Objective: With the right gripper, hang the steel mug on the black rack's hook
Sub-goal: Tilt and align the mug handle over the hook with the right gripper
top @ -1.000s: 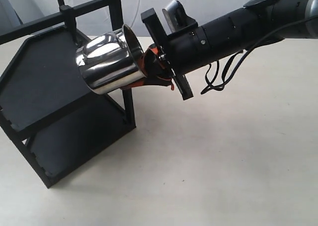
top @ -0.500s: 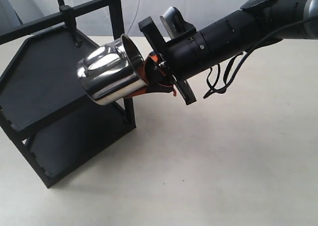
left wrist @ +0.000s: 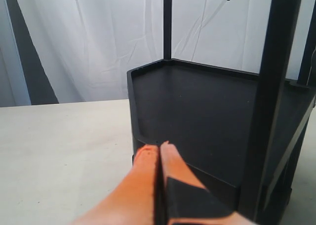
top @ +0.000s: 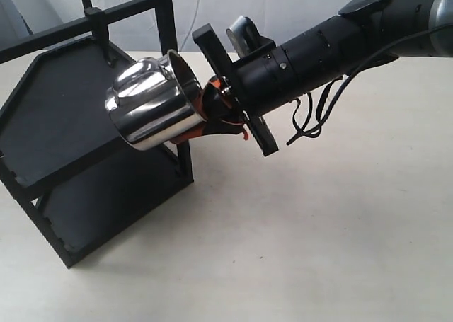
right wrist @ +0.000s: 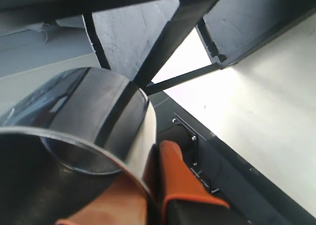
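Above the rack's upper shelf, off the table: steel mug, carried tipped over, long axis nearly level, closed bottom toward the rack, open mouth back toward the arm. Inside the mug, nothing visible; in the right wrist view only a dark, reflective hollow. Clamped at the rim on the arm's side by the right gripper, orange fingers closed on the wall, one pad outside and seemingly one inside. Handle visible in the exterior view on the mug's upper side, so it faces roughly up.

Up and away from the mug, on the black rack, near the top crossbar: a clamp block with a short peg, likely the hook, apart from the mug and higher. Judged from this, the coming move turns on getting the handle loop up to that peg, with the mug's tilt adjusted so the loop can drop over the upturned tip.

Both shelves bare as far as can be seen.

Low beside the rack's corner: left gripper, fingers pressed together, holding nothing, idle.
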`<action>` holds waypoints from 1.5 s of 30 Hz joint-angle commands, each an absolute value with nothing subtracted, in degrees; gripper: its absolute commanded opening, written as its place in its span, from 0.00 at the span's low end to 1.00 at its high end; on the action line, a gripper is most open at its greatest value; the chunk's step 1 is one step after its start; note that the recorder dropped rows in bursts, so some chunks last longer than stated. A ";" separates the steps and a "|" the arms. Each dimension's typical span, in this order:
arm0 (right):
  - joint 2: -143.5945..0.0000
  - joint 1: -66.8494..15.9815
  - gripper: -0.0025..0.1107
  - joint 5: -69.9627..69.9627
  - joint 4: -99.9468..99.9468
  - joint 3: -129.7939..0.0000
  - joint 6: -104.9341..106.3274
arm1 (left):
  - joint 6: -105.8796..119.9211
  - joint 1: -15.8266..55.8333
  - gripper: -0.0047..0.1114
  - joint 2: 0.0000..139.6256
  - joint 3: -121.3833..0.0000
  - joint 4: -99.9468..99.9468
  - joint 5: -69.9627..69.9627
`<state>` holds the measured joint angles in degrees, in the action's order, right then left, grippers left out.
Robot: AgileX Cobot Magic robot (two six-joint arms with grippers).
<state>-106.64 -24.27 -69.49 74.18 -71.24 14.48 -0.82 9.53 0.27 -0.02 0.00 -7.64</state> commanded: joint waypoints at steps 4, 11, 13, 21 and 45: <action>-106.53 -24.27 0.01 -69.96 78.56 -71.74 11.82 | -0.96 9.82 0.05 0.00 0.00 0.00 -7.32; -106.53 -24.27 0.01 -67.43 79.76 -71.74 11.06 | -0.96 9.82 0.05 0.00 0.00 0.00 -7.32; -106.62 -24.27 0.01 -65.45 80.07 -71.74 10.13 | -0.96 9.82 0.05 0.00 0.00 0.00 -7.32; -107.55 -24.66 0.01 -62.98 82.01 -71.74 10.13 | -0.96 9.82 0.05 0.00 0.00 0.00 -7.32; -112.56 -24.78 0.01 -64.16 80.71 -71.74 13.56 | -0.96 9.82 0.05 0.00 0.00 0.00 -7.32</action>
